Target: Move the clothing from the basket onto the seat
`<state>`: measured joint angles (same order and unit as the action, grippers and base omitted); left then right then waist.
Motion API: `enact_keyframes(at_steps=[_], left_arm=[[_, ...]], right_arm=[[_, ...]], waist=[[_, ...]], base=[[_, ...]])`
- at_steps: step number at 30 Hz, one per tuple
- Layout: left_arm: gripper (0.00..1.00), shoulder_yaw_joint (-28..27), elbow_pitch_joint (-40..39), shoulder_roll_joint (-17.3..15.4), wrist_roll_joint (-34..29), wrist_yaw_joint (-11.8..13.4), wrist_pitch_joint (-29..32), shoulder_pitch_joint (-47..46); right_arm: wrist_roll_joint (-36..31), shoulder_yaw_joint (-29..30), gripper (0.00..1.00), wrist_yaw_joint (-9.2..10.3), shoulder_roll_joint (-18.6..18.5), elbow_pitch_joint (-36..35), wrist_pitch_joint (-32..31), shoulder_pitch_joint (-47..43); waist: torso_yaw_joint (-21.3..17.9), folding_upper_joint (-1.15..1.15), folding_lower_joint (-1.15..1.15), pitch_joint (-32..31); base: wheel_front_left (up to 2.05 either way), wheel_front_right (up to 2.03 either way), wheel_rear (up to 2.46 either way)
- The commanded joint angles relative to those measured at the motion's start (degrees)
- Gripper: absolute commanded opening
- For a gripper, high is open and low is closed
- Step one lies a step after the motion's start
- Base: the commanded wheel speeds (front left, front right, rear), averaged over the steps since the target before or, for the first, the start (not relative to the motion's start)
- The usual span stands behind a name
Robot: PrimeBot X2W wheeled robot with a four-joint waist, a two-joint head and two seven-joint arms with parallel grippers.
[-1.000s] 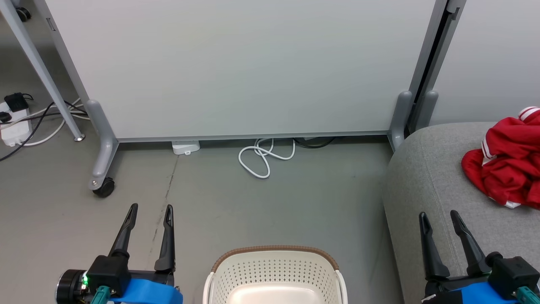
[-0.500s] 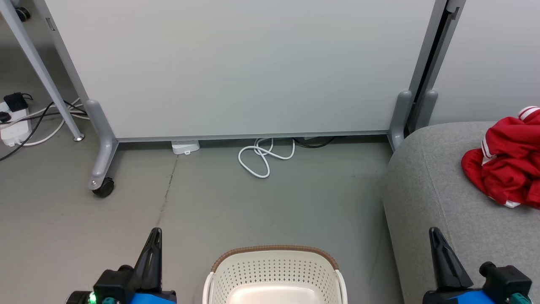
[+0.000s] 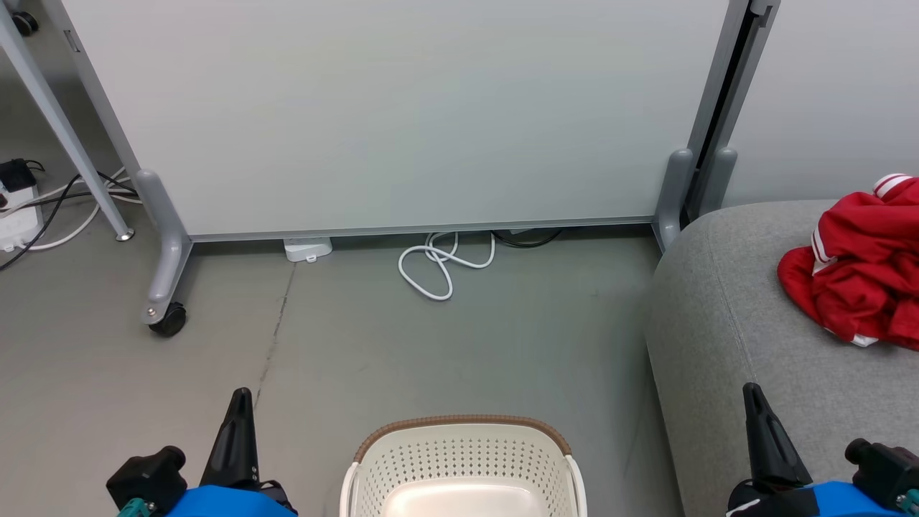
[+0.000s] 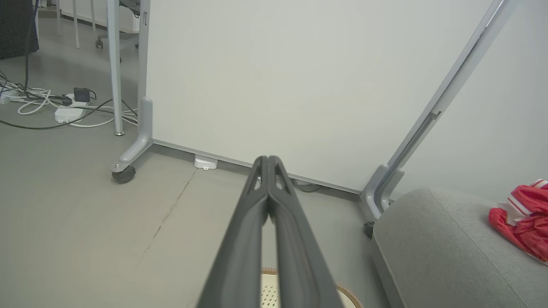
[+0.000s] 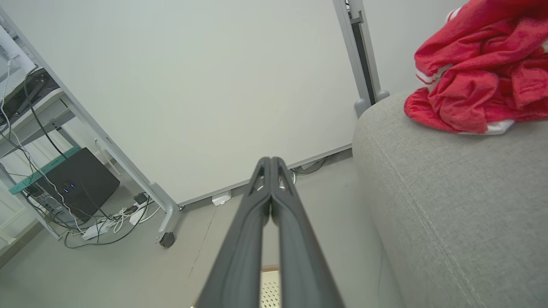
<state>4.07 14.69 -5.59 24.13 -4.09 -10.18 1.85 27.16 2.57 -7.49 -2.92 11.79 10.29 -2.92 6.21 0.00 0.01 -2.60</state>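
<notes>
**Red clothing heaped on seat**

The clothing (image 3: 854,287) lies on the seat (image 3: 725,345), far and right of the right gripper (image 3: 754,402), the nearer arm. That gripper and the left gripper (image 3: 240,402) flank the basket (image 3: 459,424) at near centre, each with fingers pressed together, holding nothing.

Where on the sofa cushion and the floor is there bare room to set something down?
The grey sofa cushion is bare from its left edge up to the red clothing at its far right. The floor between the basket and the coiled white cable is free too. Crowded: the far left, with a power strip and tangled cords.
</notes>
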Motion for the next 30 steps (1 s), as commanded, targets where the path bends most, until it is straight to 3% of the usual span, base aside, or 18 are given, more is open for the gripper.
enact_keyframes(at_steps=[1,30], left_arm=[[0.0,-0.72,-0.93,-0.18,1.79,-0.35,0.28,-2.26],[0.0,-4.51,-0.94,0.92,26.79,-1.56,6.47,-4.66]], right_arm=[[1.76,0.34,0.0,0.0,-0.12,-0.68,-0.39,1.82],[25.63,1.71,0.0,0.0,-0.08,0.35,-6.58,4.83]], waist=[[-0.04,0.0,0.0,0.02],[-1.69,0.0,-0.01,0.75]], base=[[0.0,0.0,0.0],[0.0,0.0,0.0]])
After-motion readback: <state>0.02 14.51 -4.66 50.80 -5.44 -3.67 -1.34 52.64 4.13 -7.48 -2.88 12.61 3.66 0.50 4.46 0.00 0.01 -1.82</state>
